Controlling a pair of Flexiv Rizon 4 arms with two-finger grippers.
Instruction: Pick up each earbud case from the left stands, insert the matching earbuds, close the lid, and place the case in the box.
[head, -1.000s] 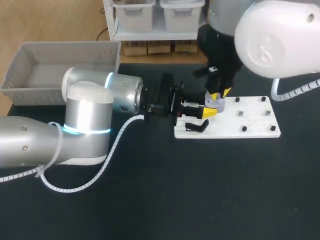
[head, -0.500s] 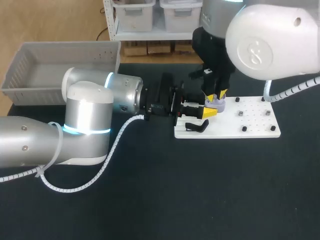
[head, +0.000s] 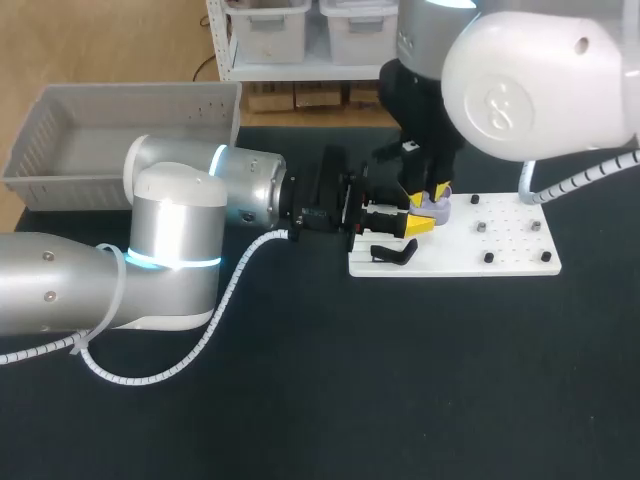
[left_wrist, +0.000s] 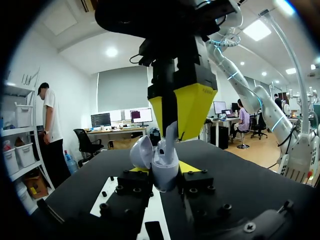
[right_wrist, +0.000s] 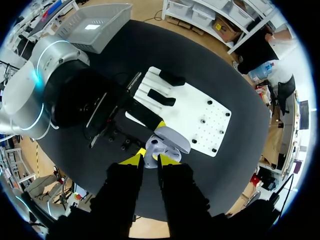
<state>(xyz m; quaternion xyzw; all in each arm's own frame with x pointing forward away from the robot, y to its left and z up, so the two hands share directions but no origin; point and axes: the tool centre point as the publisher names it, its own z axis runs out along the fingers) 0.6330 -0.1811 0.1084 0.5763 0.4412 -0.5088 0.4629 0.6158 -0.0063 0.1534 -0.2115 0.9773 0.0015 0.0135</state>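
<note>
Well, on my black table (head: 300, 380) the grey perforated plastic box (head: 60, 160) sits far left, and the white pegged board (head: 510, 245) lies right of centre. At the board's left end my left gripper (head: 418, 224) is clamped on the open lavender earbud case (left_wrist: 164, 167). My right gripper (right_wrist: 149, 161), directly above, pinches a pale earbud (left_wrist: 171, 136) whose lower end is in the case.

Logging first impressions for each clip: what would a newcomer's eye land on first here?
The open lavender case, held in the left gripper above the white board, with the right gripper poised straight over it, an earbud pinched in its yellow tips. Next, the grey basket at the table's far left corner.
</note>
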